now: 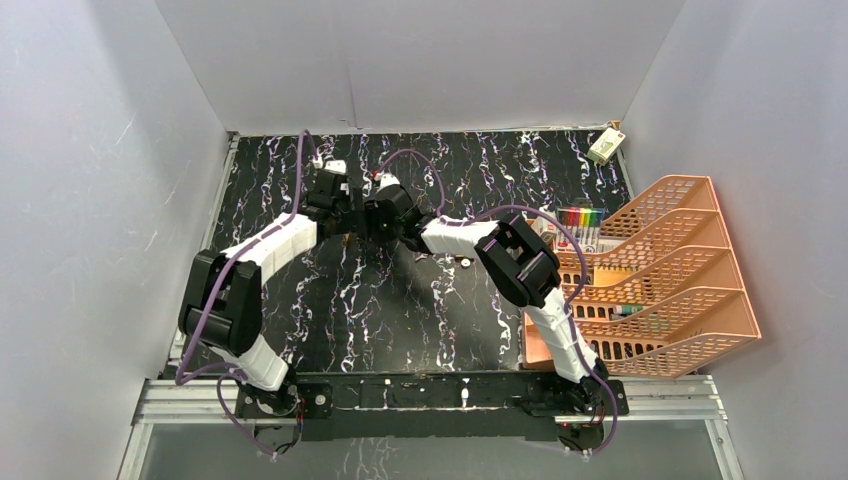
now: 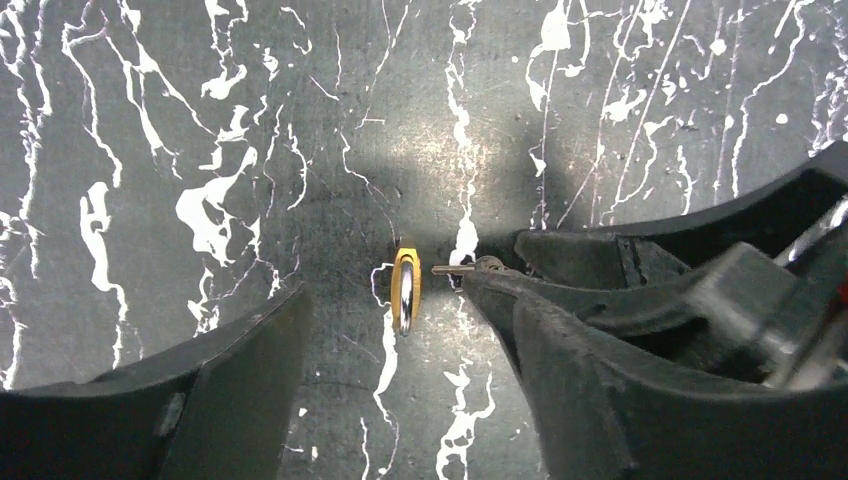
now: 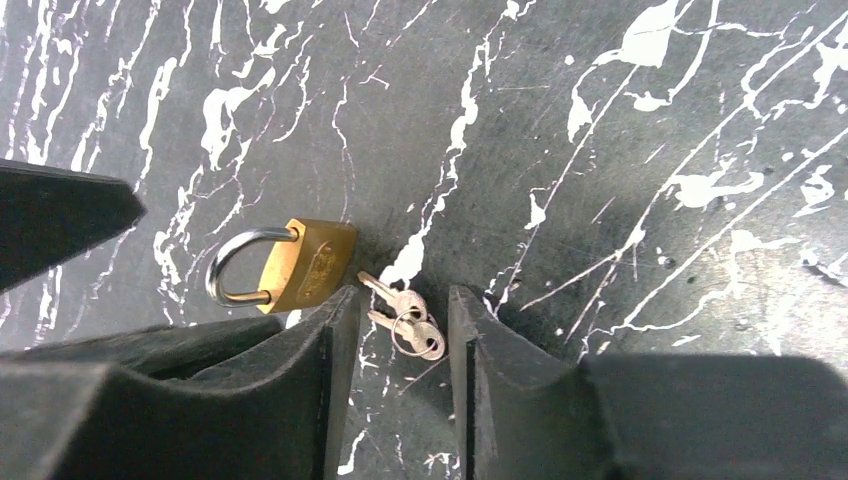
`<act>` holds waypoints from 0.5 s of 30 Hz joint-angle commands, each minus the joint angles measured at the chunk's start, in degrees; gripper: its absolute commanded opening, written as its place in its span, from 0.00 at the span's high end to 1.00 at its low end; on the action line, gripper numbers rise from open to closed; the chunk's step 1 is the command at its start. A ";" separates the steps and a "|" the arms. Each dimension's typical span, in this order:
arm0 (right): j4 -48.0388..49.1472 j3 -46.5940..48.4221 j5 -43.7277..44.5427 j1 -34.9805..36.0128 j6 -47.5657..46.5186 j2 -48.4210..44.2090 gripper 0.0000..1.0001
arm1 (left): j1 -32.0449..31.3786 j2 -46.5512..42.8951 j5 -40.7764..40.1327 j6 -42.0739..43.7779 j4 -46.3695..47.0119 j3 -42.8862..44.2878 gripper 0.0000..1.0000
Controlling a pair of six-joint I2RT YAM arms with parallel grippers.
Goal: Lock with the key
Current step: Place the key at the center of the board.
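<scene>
A brass padlock [image 3: 305,262] stands on its narrow side on the black marbled table, its steel shackle [image 3: 232,268] pointing left. Two small keys on a ring [image 3: 425,338] lie just right of it, blades towards the lock body. My right gripper [image 3: 403,300] is open, low over the table, its fingers either side of the keys and not touching them. My left gripper [image 2: 385,340] is open, the padlock [image 2: 405,290] seen edge-on between its fingers, a key tip [image 2: 448,268] beside it. In the top view both grippers [image 1: 340,200] [image 1: 385,212] meet at the table's middle back and hide part of the lock.
An orange stacked paper tray [image 1: 660,280] stands at the right edge with coloured markers [image 1: 580,217] beside it. A small white box [image 1: 606,146] sits at the back right corner. Grey walls close in three sides.
</scene>
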 commanded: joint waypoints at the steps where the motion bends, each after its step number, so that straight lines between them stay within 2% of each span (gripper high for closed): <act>1: 0.96 -0.73 1.28 -0.24 -1.57 -3.94 0.51 | 0.36 -6.70 2.85 1.68 -0.27 2.55 0.16; 2: 0.84 -0.78 1.39 -0.22 -1.86 -4.09 0.48 | 0.38 -7.54 3.90 2.33 0.12 2.62 0.05; 3: 0.67 -0.88 1.66 -0.21 -2.13 -4.25 0.47 | 0.37 -8.62 4.83 2.99 0.47 2.63 0.03; 9: 1.34 -5.14 2.88 -1.56 -2.96 -7.83 0.46 | 1.56 -15.40 11.84 7.03 1.78 2.14 0.02; 13: 2.61 -9.43 3.53 -2.94 -4.59 -12.22 0.46 | 3.89 -17.87 23.99 11.21 0.37 2.44 0.02; 15: 2.10 -11.23 5.12 -3.28 -6.22 -14.80 0.42 | 4.87 -18.06 29.92 13.96 -2.42 3.90 0.02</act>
